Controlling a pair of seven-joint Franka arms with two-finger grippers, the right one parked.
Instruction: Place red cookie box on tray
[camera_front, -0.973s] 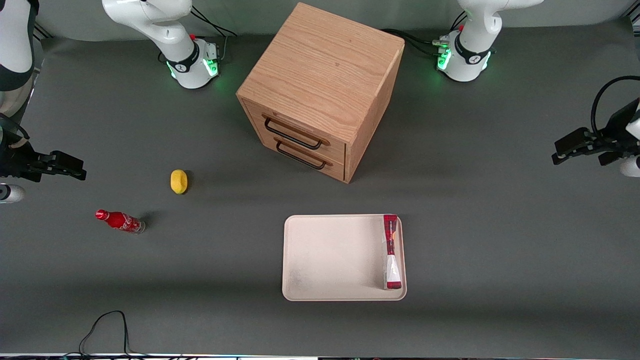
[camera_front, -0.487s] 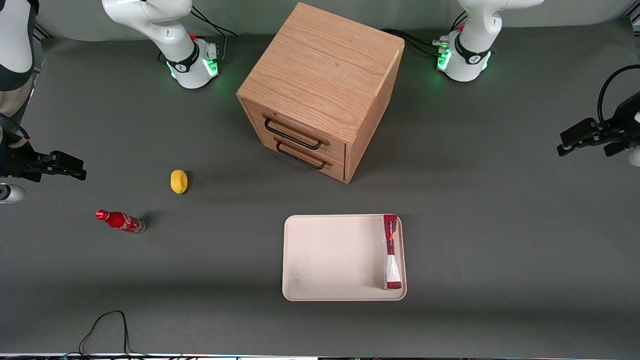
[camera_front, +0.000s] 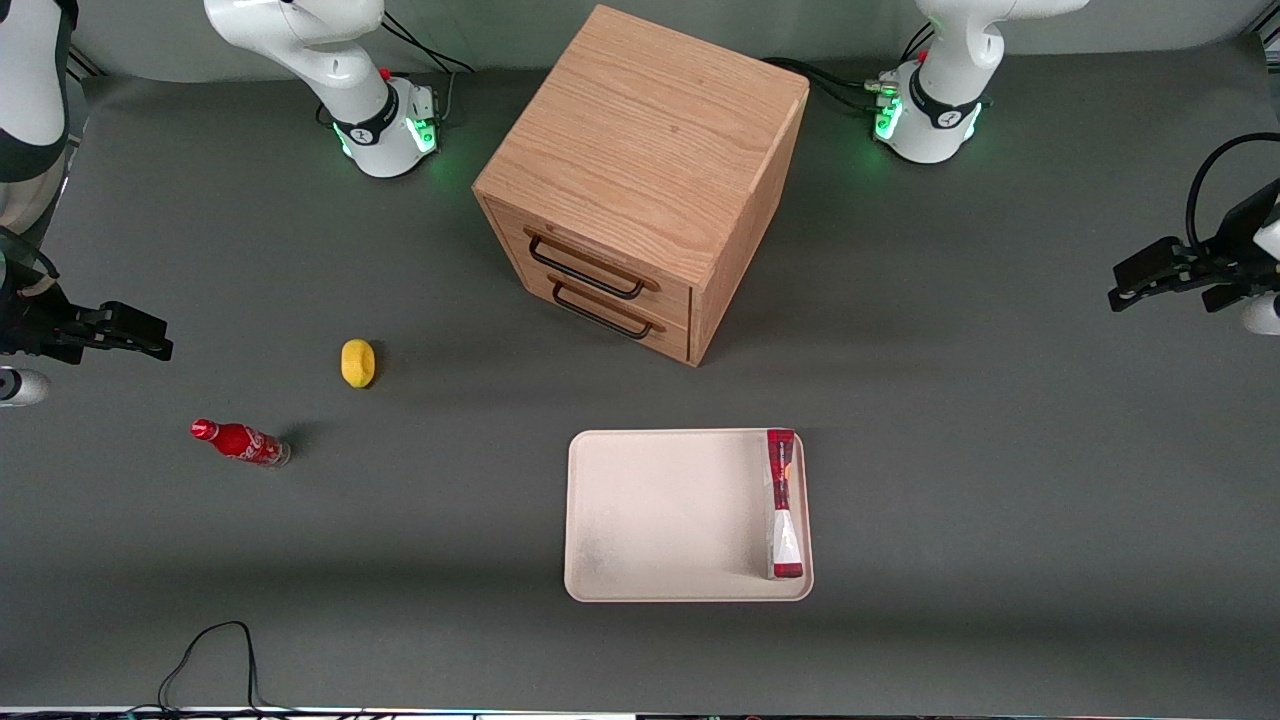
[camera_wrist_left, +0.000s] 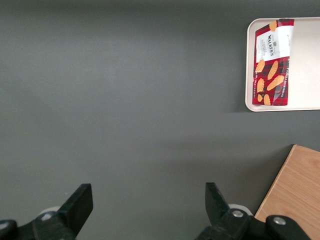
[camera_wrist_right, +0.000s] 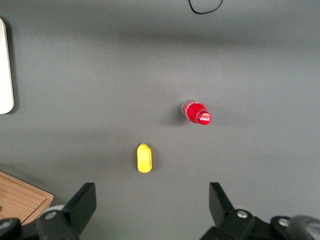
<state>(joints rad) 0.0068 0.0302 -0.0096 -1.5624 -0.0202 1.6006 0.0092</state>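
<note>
We see our glossy white arm base (camera_front: 925, 110) ringed in black, glowing green, trailing black cables at nine o'clock, and our matte black gripper (camera_wrist_left: 145, 210) with silver screws, fingers spread.

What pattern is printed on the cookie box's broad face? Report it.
Red tartan with golden cookies on the red cookie box, clearest in the left wrist view; the open gripper is away from it.

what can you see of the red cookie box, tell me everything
The red cookie box is a thin flat carton that looks like cardboard, with red tartan print, orange cookie pictures and a white panel. It stands on a long narrow edge, leaning, inside the tray, along the rim at the working arm's end. Only the tray touches it. The hand hangs open, well off toward the working arm's end of the table, holding nothing.
</note>
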